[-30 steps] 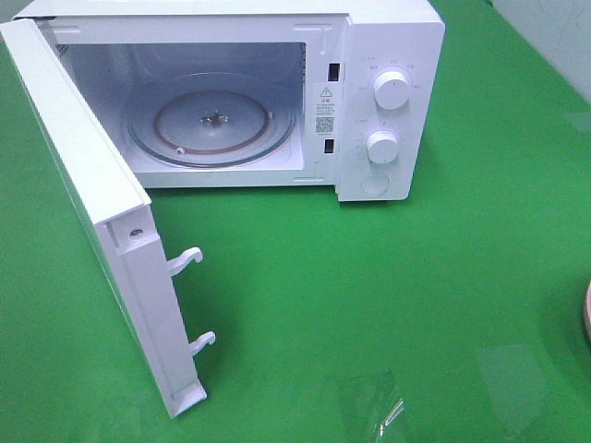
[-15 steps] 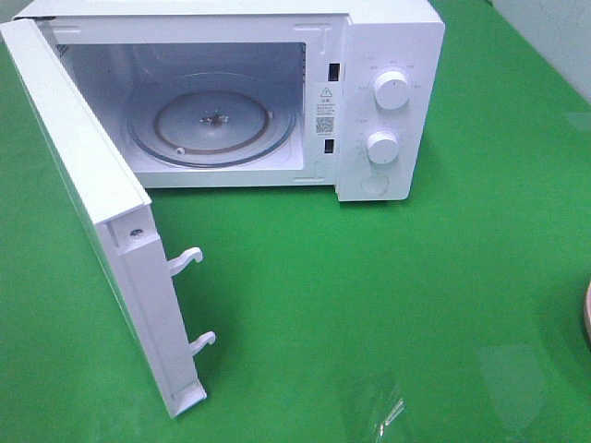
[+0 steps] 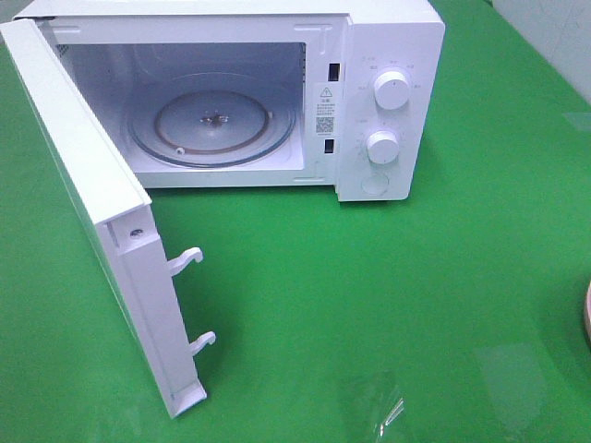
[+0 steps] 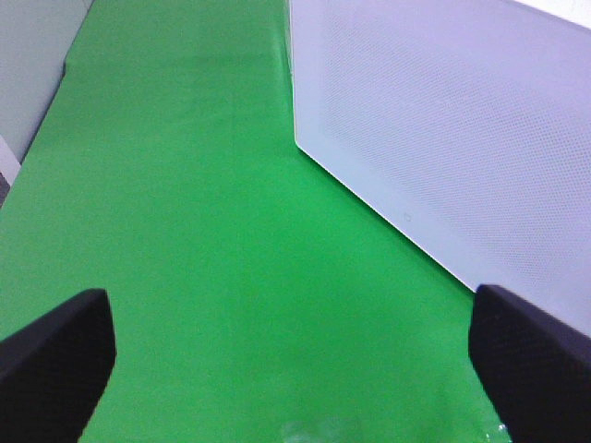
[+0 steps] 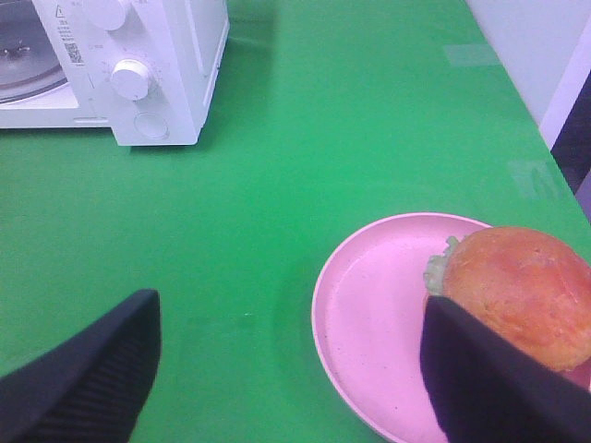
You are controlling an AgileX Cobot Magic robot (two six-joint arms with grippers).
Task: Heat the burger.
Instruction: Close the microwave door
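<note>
A white microwave (image 3: 277, 92) stands on the green surface (image 3: 388, 295), and everything here is best placed from it. Its door (image 3: 102, 231) is swung wide open on the hinge side, away from the control panel, showing two hooked latches (image 3: 189, 258) on its free edge. Inside the cavity lies a clear glass turntable (image 3: 212, 125), bare, with its roller ring visible beneath. On the panel beside the cavity sit two round white knobs, an upper knob (image 3: 392, 90) and a lower knob (image 3: 381, 146), with a round button (image 3: 374, 185) under them. The burger (image 5: 522, 295) is not in the microwave: it rests on a round pink plate (image 5: 369, 323) on the surface, well apart from the oven on its control-panel side and out toward the front, sitting to one side of the plate with frilly green lettuce peeking under the shiny brown bun. The right claw (image 5: 286, 369) hovers just over that plate, its dark fingers (image 5: 83, 378) spread wide and released, one off the plate over green cloth and the other (image 5: 499, 388) overlapping the burger's near edge in the wrist view; whether it touches the bun cannot be told. The left claw (image 4: 295, 360) is out beyond the open door's perforated outer face (image 4: 443, 129), spread fully apart and grasping nothing, with only green cloth between its fingers (image 4: 55, 355).
</note>
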